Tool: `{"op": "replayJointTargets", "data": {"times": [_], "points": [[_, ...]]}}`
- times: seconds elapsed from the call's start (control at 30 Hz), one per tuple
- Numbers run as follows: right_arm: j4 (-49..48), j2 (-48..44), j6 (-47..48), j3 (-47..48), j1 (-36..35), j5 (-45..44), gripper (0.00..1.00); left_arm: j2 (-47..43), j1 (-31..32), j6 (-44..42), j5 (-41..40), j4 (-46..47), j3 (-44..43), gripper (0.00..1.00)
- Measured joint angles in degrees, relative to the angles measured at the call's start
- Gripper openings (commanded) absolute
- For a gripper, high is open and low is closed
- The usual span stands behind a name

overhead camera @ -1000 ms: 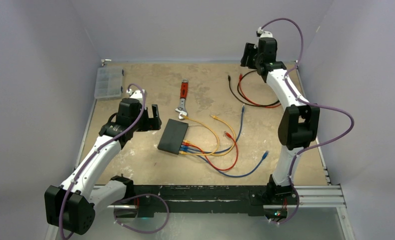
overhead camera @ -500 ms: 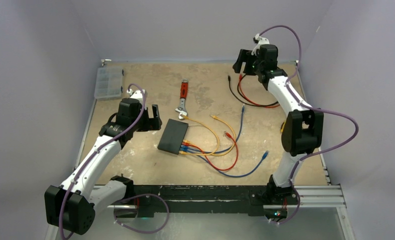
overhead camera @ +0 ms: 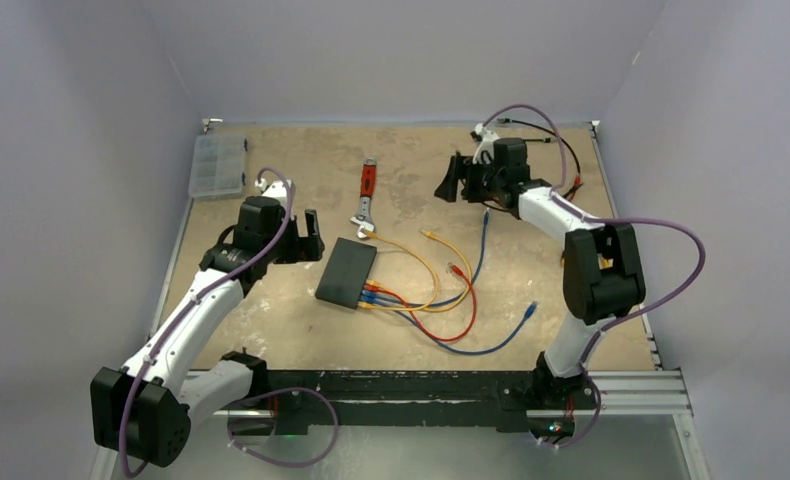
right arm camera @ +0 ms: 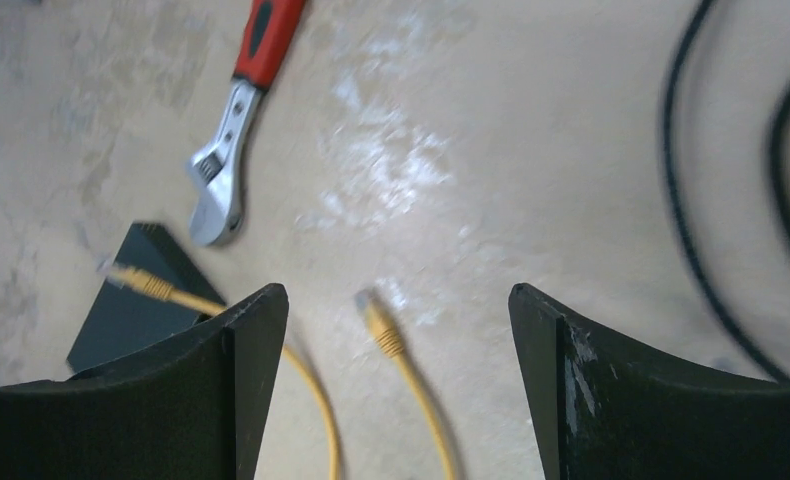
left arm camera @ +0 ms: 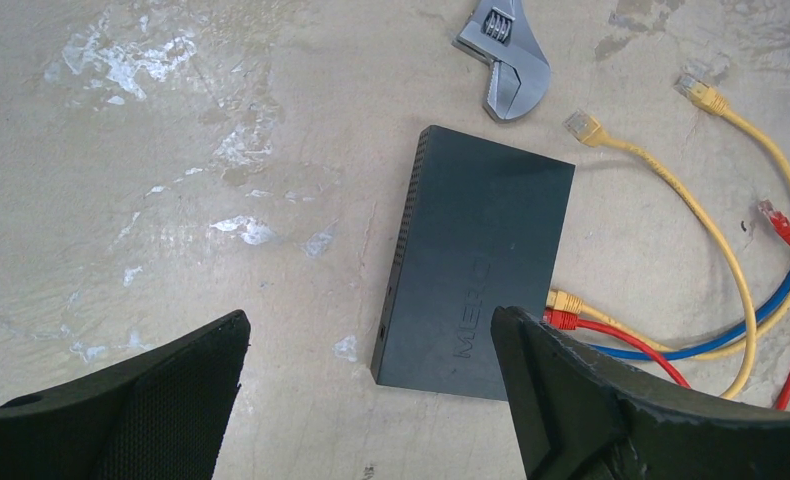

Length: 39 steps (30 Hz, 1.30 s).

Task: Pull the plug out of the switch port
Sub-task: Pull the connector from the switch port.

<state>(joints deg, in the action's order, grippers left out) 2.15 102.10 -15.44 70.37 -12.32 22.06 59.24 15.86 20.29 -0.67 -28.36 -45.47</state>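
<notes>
Just ahead of left gripper (left arm camera: 369, 328), jaws spread, switch (left arm camera: 481, 260)

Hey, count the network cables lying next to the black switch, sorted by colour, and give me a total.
Yellow cables: 2
Red cable: 1
Blue cables: 2
Total: 5
</notes>
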Motion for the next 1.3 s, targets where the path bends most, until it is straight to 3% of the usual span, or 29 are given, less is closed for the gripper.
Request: {"op": "replayJointTargets", "data": {"times": [0.47,0.73,1.3], "points": [[-3.9,-9.0,-0.3,-11.6,-15.9,5.3,0.81,2.3,0.0,3.0,4.1,3.3,2.8,0.91],[-7.5,-9.4,-3.1,-17.3,-16.8,11.6,0.71,5.0,0.0,9.4,10.1,10.4,10.8,0.9],[-14.5,-0.8,-7.8,-21.2,-19.0,18.0,0.59,8.9,0.0,11.6,9.4,15.5,12.8,0.8]]}}
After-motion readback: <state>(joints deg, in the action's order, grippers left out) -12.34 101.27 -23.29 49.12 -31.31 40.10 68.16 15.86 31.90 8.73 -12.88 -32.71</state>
